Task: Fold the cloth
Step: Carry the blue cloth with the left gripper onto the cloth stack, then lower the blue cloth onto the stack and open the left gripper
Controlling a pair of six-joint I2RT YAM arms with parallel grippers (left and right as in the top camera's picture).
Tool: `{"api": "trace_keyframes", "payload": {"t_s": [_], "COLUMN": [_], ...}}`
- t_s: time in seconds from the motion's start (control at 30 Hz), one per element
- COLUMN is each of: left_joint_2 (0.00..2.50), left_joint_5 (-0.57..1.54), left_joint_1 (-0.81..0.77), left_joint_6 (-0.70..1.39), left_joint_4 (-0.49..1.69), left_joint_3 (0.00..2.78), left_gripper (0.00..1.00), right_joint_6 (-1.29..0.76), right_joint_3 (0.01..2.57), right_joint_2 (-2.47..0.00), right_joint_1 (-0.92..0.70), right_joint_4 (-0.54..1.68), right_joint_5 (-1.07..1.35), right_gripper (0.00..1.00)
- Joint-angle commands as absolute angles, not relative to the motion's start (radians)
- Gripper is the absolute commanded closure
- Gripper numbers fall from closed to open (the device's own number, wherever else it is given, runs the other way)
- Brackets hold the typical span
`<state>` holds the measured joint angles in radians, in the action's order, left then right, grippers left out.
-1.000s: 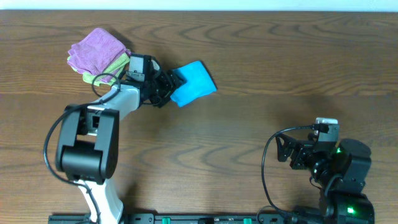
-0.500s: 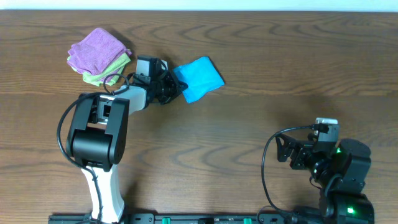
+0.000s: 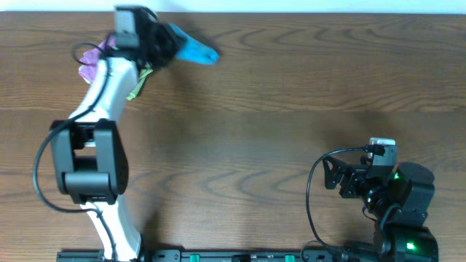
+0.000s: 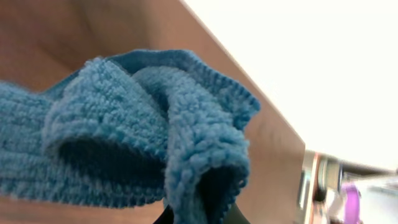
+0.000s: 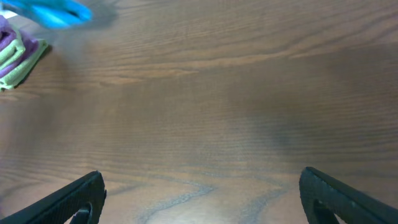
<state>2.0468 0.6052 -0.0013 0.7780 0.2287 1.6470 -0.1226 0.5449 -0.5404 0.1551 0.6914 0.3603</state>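
Observation:
The sky-blue cloth (image 3: 192, 49) hangs bunched in the air near the table's far left edge, with my left gripper (image 3: 164, 41) shut on it. In the left wrist view the cloth (image 4: 137, 130) fills most of the frame, its folded terry edges drooping over the left gripper (image 4: 199, 215), whose dark tips barely show at the bottom. The right wrist view catches the cloth (image 5: 55, 11) as a blurred blue streak at its top left. My right gripper (image 3: 332, 179) rests near the front right, open, and nothing lies between its fingers (image 5: 74, 196).
A purple folded cloth (image 3: 90, 61) on a light green one (image 3: 138, 81) lies at the far left, mostly under my left arm, and both show in the right wrist view (image 5: 13, 51). Bare wooden table (image 3: 277, 109) spreads between the two arms.
My left gripper closed on the cloth, then lifted and swung it from the table's left-middle toward the far edge, to the right of the purple and green stack. The right arm stayed still.

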Motion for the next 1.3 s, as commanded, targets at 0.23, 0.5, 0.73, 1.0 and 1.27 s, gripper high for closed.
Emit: {"api": "trace_keyframes", "payload": {"t_s": [0.23, 0.5, 0.73, 1.0, 1.27], "left_joint_2": [2.028, 2.028, 2.028, 2.028, 2.028], "left_joint_5": [0.579, 0.639, 0.670, 0.613, 0.485], "left_joint_1": [0.171, 0.236, 0.265, 0.283, 0.283], "left_joint_6": [0.719, 0.690, 0.649, 0.545, 0.466], "left_joint_4": [0.265, 0.266, 0.320, 0.477, 0.617], "left_joint_3": [1.746, 1.777, 1.819, 1.825, 1.824], "left_gripper": [0.94, 0.94, 0.94, 0.94, 0.94], "right_joint_6": [-0.134, -0.134, -0.134, -0.134, -0.134], "right_joint_3": [0.542, 0.542, 0.542, 0.542, 0.542], "right_joint_2": [-0.536, -0.536, -0.536, -0.536, -0.536], "right_joint_1": [0.165, 0.165, 0.165, 0.165, 0.165], "right_joint_4": [0.692, 0.692, 0.692, 0.692, 0.692], "right_joint_5": [0.367, 0.367, 0.367, 0.367, 0.367], "right_gripper": [0.01, 0.01, 0.01, 0.01, 0.01]}}
